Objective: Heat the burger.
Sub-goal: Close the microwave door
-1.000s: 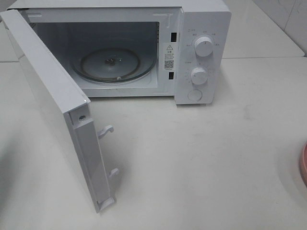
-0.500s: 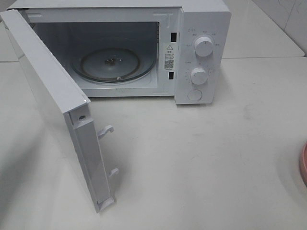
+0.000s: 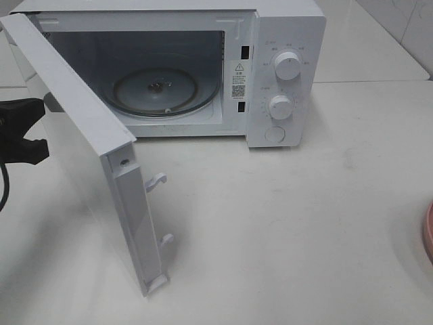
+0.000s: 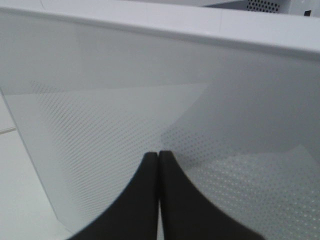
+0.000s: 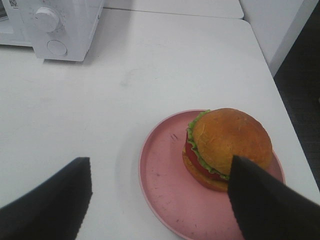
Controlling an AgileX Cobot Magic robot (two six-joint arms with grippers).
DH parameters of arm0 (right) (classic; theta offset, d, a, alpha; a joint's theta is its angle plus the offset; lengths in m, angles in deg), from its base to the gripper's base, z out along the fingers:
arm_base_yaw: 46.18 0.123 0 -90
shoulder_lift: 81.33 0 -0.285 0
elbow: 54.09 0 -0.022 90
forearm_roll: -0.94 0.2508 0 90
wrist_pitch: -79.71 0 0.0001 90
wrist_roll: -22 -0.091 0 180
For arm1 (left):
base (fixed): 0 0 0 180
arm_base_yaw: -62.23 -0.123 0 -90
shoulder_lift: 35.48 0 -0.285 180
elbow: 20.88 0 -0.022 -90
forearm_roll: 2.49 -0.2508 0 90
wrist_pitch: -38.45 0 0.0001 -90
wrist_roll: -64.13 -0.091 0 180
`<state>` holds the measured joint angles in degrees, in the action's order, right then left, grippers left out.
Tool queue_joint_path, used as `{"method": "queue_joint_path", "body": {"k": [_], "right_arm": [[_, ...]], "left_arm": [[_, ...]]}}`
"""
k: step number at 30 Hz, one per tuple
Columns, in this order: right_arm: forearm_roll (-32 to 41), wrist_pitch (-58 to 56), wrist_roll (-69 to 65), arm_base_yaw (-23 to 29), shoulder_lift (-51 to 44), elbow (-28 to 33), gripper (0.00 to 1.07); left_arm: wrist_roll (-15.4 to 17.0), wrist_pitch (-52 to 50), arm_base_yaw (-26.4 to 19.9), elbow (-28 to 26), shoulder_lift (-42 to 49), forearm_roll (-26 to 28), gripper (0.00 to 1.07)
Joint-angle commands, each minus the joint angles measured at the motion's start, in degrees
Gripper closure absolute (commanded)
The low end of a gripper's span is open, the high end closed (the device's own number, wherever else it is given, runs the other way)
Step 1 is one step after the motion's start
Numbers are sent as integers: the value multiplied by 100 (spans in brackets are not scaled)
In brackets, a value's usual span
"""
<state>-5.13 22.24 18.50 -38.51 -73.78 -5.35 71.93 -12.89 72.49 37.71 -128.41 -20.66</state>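
The left gripper (image 4: pixel 159 165), fingers pressed together and empty, sits just outside the open microwave door (image 3: pixel 81 128), its tips at the dotted window. The right gripper (image 5: pixel 160 185) hangs spread wide, gripping nothing, above the burger (image 5: pixel 227 147), which rests on a pink plate (image 5: pixel 165 185) on the white table (image 3: pixel 304 223), well apart from the microwave (image 3: pixel 287 34).

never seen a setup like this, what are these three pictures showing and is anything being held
A two-armed robot is being filmed by three cameras. The high view looks down on a white table with a microwave, its door swung open. The other two cameras ride on the wrists. The left gripper, fingers shut and empty, sits at the outside of the door. The right gripper, fingers apart, hangs above the burger on a pink plate. Nothing is held.
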Motion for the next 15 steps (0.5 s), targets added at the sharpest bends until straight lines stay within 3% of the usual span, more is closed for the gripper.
{"method": "queue_joint_path", "body": {"k": [1, 13, 15], "right_arm": [[-40, 34, 34, -34, -155, 6, 32], [-40, 34, 34, -34, -155, 6, 32], [-40, 34, 34, -34, -155, 6, 32]], "left_arm": [[-57, -97, 304, -189, -120, 418, 107], [-590, -6, 1335, -894, -819, 1845, 107], [-900, 52, 1656, -1146, -1020, 2366, 107]]}}
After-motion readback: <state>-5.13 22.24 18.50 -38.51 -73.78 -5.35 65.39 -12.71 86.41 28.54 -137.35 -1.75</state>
